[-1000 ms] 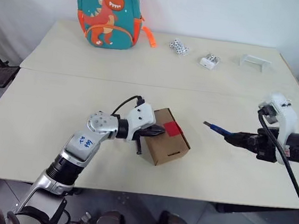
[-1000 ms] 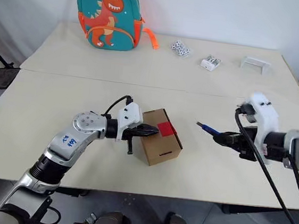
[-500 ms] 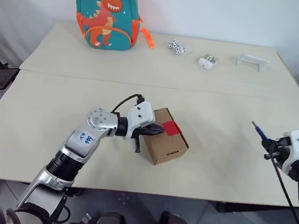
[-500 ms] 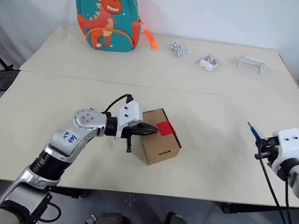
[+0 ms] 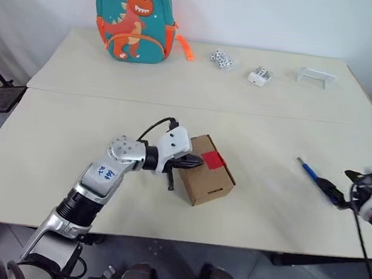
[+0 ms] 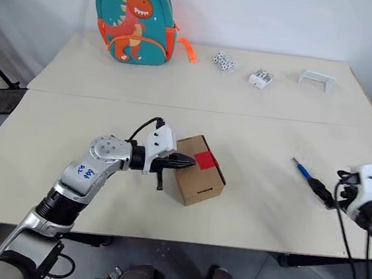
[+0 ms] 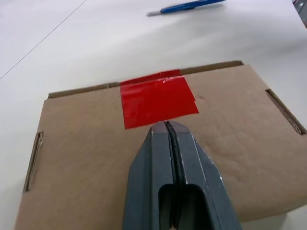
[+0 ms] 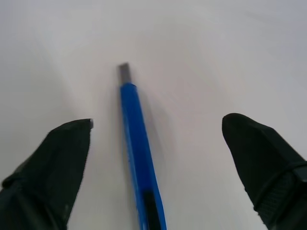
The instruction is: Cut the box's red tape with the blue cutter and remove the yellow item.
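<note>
On the left of the bench (image 5: 53, 132) my left gripper (image 5: 195, 162) has not moved in the last second: its fingers (image 7: 168, 158) are pressed shut, tips resting on top of the box (image 5: 208, 179) right at the edge of the red tape (image 5: 214, 159). The box sits closed near the middle of the bench, lid down, so the yellow item must be inside, out of sight. From the left wrist I cannot tell whether the tape is slit; it looks whole across the lid, though it runs over the lid edge where I cannot see it.

Further right is the change. A second ago my right gripper (image 8: 158, 158) carried the blue cutter (image 5: 317, 181) in the air, pointing toward the box. Now the arm has swung out to the right edge and the cutter lies flat on the bench, well apart from the box. The right fingers (image 8: 53, 163) stand wide open on either side of the blue handle, touching nothing.

I judge the cutter has been put down and let go, so next comes lifting the lid
</note>
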Tool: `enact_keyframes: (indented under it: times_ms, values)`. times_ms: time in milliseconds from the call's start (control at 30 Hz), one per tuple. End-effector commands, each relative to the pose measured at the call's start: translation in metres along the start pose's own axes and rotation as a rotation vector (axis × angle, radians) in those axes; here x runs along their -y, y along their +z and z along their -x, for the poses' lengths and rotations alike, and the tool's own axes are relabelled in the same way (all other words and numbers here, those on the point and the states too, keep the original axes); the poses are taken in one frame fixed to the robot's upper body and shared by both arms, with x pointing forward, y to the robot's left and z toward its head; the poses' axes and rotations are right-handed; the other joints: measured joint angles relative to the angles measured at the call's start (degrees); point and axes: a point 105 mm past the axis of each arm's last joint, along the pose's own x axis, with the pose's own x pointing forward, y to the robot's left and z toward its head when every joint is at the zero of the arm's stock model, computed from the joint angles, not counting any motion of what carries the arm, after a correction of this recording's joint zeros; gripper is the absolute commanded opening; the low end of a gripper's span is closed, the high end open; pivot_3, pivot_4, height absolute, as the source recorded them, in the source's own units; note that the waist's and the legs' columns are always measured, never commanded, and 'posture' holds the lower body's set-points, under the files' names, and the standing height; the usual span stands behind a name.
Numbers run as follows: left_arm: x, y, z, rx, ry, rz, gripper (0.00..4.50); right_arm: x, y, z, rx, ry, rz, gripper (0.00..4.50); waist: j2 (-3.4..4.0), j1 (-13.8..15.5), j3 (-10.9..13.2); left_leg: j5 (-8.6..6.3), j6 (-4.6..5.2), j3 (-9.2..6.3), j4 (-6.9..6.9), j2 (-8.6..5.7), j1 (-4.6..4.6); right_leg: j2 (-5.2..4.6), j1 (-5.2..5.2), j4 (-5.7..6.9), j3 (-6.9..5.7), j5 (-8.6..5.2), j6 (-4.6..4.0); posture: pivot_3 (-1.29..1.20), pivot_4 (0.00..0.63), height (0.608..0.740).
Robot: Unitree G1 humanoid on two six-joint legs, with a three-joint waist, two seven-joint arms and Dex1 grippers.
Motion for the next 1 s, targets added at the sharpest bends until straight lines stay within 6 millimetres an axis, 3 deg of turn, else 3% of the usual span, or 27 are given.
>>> enact_keyframes:
  times_ms: [33,133,233,267,400,500,600,800,1000]
  values:
    - [-0.005,-0.01,0.011,-0.013,0.03,0.06,0.0,-0.026,0.055,0.018,0.138,0.221,0.012,4.44,0.01,-0.31,0.0,0.0,0.0,0.03,-0.01,0.0,0.02,0.0,-0.01,-0.01,0.04,0.0,0.0,0.0,0.15,0.74]
    - [-0.01,-0.001,0.021,0.035,0.038,0.06,0.0,-0.039,0.069,0.019,0.162,0.286,-0.01,4.44,-0.04,-0.64,0.03,0.0,0.0,0.0,0.02,0.03,0.06,0.01,0.0,0.07,0.06,0.02,-0.03,0.0,0.15,0.74]
    - [-0.026,-0.003,0.052,0.037,0.095,0.102,0.0,-0.07,0.074,-0.005,0.207,0.364,0.021,3.82,-0.16,-0.96,0.1,0.0,0.0,-0.03,0.08,0.04,0.02,0.01,-0.02,0.09,0.06,0.03,-0.05,0.0,0.15,0.74]
    - [-0.029,-0.004,0.058,0.032,0.105,0.108,0.0,-0.076,0.075,-0.01,0.213,0.381,0.03,3.48,-0.15,-1.17,0.1,0.0,0.0,-0.07,0.09,0.08,0.03,0.01,-0.07,0.13,0.08,0.04,-0.06,0.0,0.15,0.74]
    - [-0.043,-0.023,0.088,-0.085,0.193,0.09,0.0,-0.115,0.041,-0.056,0.134,0.428,0.147,2.15,-0.15,-1.47,0.11,0.02,-0.04,-0.04,0.02,0.07,-0.04,0.02,-0.13,0.11,0.0,0.03,-0.06,0.0,0.15,0.74]
    - [-0.034,-0.043,0.091,-0.177,0.168,0.196,0.0,-0.128,0.023,-0.085,0.114,0.391,0.22,1.12,-0.1,-1.05,0.14,0.02,-0.06,-0.05,0.02,-0.01,-0.17,0.01,-0.18,0.1,-0.02,0.02,-0.03,0.0,0.15,0.74]
    - [-0.016,-0.049,0.078,-0.188,0.105,0.222,0.0,-0.144,0.021,-0.097,0.139,0.421,0.264,0.05,-0.05,-0.84,0.17,0.02,-0.06,-0.07,-0.03,-0.05,-0.21,0.01,-0.21,0.05,0.0,0.01,0.01,0.0,0.15,0.74]
    - [0.0,-0.045,0.049,-0.137,0.084,0.241,0.0,-0.177,0.022,-0.103,0.122,0.547,0.216,0.02,-0.04,-0.62,0.18,0.01,-0.08,-0.12,-0.06,-0.04,-0.21,0.02,-0.2,0.05,-0.04,0.02,0.04,0.0,0.15,0.74]
    - [0.0,-0.041,0.035,-0.117,0.095,0.246,0.0,-0.204,0.022,-0.084,0.072,0.692,0.215,0.02,-0.04,-0.84,0.18,0.02,-0.1,-0.11,-0.04,-0.04,-0.18,0.02,-0.2,0.09,-0.01,0.02,0.04,0.0,0.15,0.74]
